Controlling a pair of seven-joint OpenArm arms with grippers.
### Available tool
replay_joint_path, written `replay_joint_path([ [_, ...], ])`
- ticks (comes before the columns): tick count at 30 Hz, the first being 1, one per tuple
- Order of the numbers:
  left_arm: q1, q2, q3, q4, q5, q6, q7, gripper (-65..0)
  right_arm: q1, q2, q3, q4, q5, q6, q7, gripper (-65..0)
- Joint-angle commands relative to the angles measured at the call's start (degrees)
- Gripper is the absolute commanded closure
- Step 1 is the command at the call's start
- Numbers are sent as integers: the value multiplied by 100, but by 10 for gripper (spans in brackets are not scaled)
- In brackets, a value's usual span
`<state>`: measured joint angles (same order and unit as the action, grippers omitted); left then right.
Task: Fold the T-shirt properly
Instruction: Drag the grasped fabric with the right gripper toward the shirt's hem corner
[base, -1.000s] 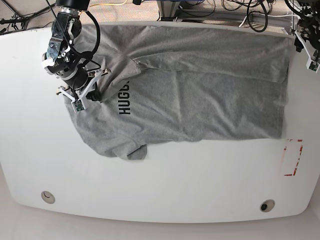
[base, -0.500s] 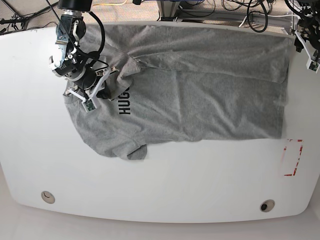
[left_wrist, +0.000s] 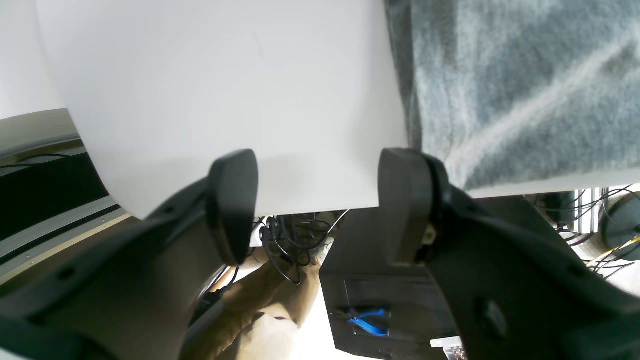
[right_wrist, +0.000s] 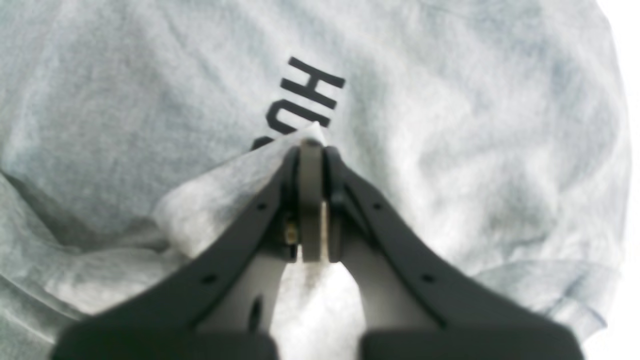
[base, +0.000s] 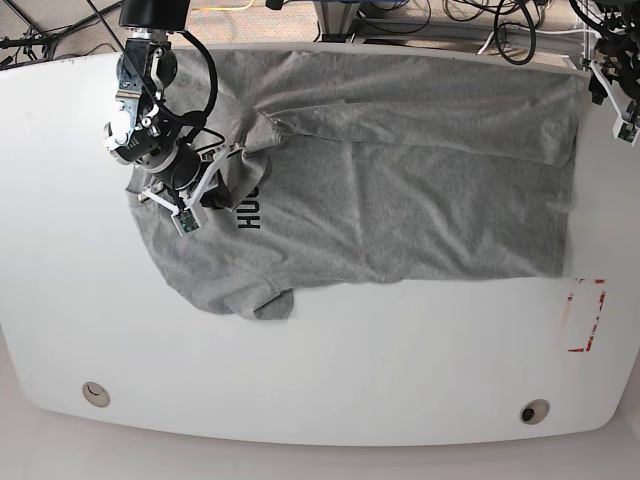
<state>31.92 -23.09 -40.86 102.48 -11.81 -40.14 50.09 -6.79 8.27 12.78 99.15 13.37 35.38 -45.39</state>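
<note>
The grey T-shirt (base: 400, 190) lies spread over the back half of the white table (base: 330, 370), its black lettering (base: 250, 205) near the left side. My right gripper (base: 218, 192) hovers over the shirt's left part, shut on a pinched fold of the T-shirt (right_wrist: 450, 125). The fold's tip pokes out past the fingertips (right_wrist: 330, 160), just beside the letters (right_wrist: 305, 95). My left gripper (base: 615, 100) hangs at the table's far right corner, off the cloth. Its fingers (left_wrist: 232, 200) stand open and empty over the table edge, with the T-shirt's hem (left_wrist: 525, 75) to the right.
A red-outlined rectangle (base: 585, 315) is marked near the right edge. Two round holes (base: 95, 393) (base: 533, 411) sit along the front edge. Cables run behind the table. Below the table's edge is a black box with blue pliers (left_wrist: 367, 320).
My right gripper has moved rightward toward the lettering, dragging the pinched fold of shirt with it. The left arm has stayed where it was.
</note>
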Motion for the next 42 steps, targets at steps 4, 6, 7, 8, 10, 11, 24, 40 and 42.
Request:
replay_joint_path([
  [4,21,-104,-50,78,-10,14,-46,-358,59,171,37,111,74,-8,121,-301],
  [6,21,-104,-50,78,-10,14,-46,-358,41,171,37,129,74,-8,121,-392],
  [7,21,-104,-41,78,-10,14,-46,-358,33,171,37,146,74,-8,121,-439],
  [8,21,-104,-41,86,-10,14,-46,-358,24,188,46,173,74,-8,121,-468],
  [10,21,-104,-50,86,-19,14,-46,-358,24,188,116,252,74,-8,121,-506],
  [11,12,-104,-50,86,-27,14,-37,-358,24,188,186,269,74,-8,121,-510],
  [24,-419,-86,-85,113,-27,14,68,-358,1123,531,819,-795,-154,-8,121,-488],
  [40,-744,-86,-208,113,-19,14,253,-358,3224,592,696,-3924,-1350,45,1405,-488],
  [42,-744,-86,-208,113,-19,14,253,-358,3356,672,696,-4249,-1367,45,1580,-488],
])
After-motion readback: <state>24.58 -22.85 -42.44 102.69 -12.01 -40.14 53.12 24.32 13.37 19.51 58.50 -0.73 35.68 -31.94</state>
